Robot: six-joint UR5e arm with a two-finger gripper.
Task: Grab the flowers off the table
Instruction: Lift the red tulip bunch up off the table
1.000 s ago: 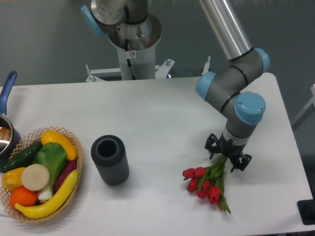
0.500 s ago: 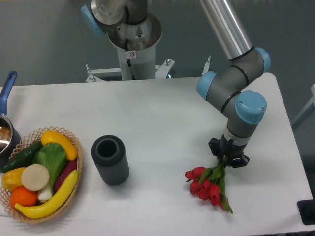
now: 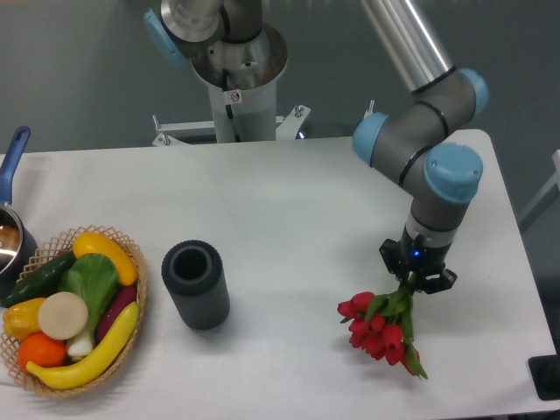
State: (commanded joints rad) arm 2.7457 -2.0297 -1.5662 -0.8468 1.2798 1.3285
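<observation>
1. Claw (image 3: 417,273): I read the jaws as clenched on the stems of the flowers (image 3: 381,330), at the point where the green stems run up under the fingers. The contact itself is partly hidden by the wrist above it.

2. Position of the flowers: the bunch hangs from the claw and trails down and slightly toward the camera, the red heads lying below the claw and a little to its left in the camera view. I cannot tell whether the lowest heads touch the bench (image 3: 289,201) or hang just clear of it.

3. Progress, as I judge it: the grasp looks made, so the first part of the pick is done. What is left is a clear lift, until the whole bunch is plainly off the bench.

4. Appearance of the flowers: a small cluster of red tulip heads packed close, with green leaves between them and one leaf tip poking out at the far end of the bunch. The stems gather into a narrow neck at the claw, and the stem ends are hidden there.

5. Other items: a dark cylinder (image 3: 196,283) stands well to the left of the claw, and a basket of vegetables (image 3: 70,308) sits farther left still.
</observation>
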